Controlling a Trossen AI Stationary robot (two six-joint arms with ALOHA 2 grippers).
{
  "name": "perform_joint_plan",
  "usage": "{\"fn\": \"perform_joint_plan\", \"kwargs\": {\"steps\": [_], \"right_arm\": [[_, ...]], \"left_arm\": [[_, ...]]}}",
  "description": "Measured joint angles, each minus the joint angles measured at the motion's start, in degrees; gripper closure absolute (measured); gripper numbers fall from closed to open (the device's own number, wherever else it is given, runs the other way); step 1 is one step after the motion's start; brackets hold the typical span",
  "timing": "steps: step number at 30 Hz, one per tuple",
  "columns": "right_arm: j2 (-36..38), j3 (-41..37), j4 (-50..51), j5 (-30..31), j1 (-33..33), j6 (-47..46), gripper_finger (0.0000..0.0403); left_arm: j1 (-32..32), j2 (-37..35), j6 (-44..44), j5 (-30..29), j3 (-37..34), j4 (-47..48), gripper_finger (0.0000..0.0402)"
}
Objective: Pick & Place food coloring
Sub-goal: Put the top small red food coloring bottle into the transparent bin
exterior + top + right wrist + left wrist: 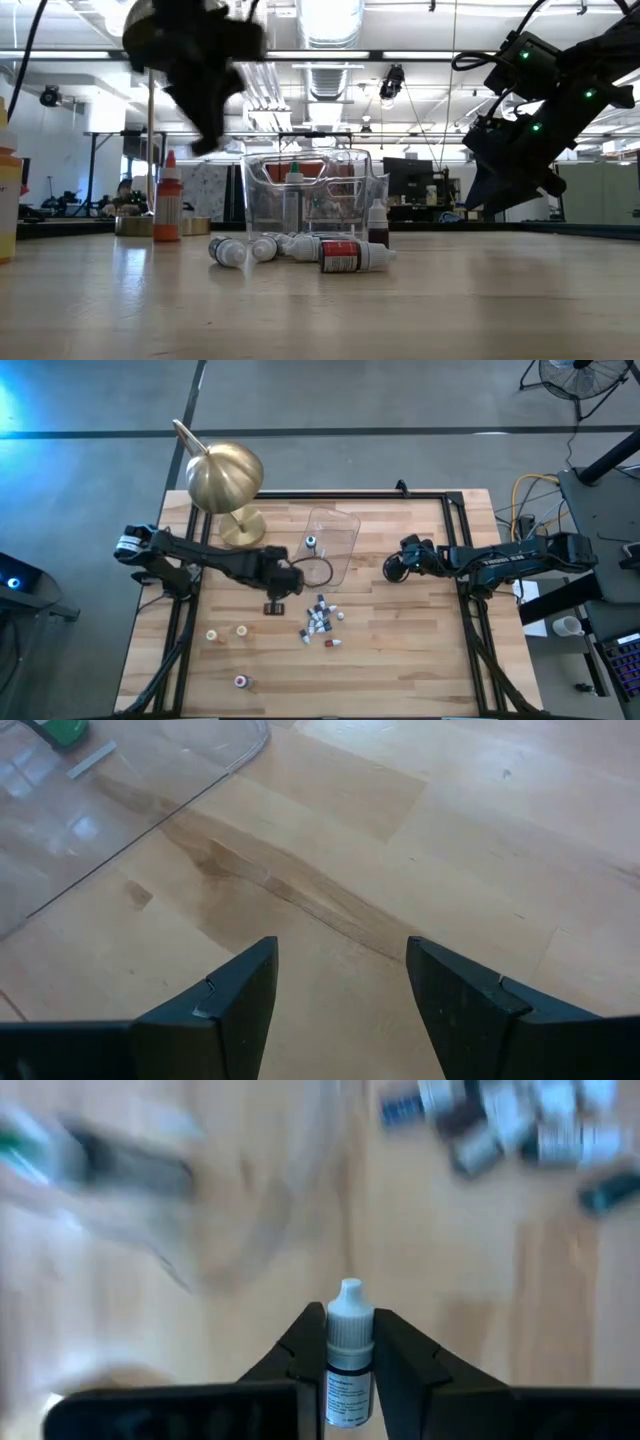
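Near table centre, at about seven o'clock from the clear tub (335, 540), the left gripper (349, 1370) is clamped on a white-capped food coloring bottle (348, 1350). More bottles (322, 622) lie clustered at five o'clock from it. At three o'clock from the tub, the right gripper (340, 1000) hangs half open, holding nothing.

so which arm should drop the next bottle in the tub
Left. The left gripper is shut on a white-capped bottle and sits just beside the clear tub. The right gripper is open, holding nothing, on the tub's other side.
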State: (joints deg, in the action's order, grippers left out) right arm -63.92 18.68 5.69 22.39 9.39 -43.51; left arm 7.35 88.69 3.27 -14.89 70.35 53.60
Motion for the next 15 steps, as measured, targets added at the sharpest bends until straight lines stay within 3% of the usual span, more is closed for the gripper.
{"fn": "perform_joint_plan", "kwargs": {"steps": [9, 15], "right_arm": [[0.0, 0.0, 0.2, -0.7, 0.0, 0.0, 0.0188], [0.0, 0.0, 1.9, -1.9, 0.0, 0.0, 0.0188]], "left_arm": [[-7.3, 2.6, -3.7, 1.1, 5.5, -17.7, 0.0333], [-7.4, 2.3, -2.9, -0.8, 5.7, -14.5, 0.0282]]}}
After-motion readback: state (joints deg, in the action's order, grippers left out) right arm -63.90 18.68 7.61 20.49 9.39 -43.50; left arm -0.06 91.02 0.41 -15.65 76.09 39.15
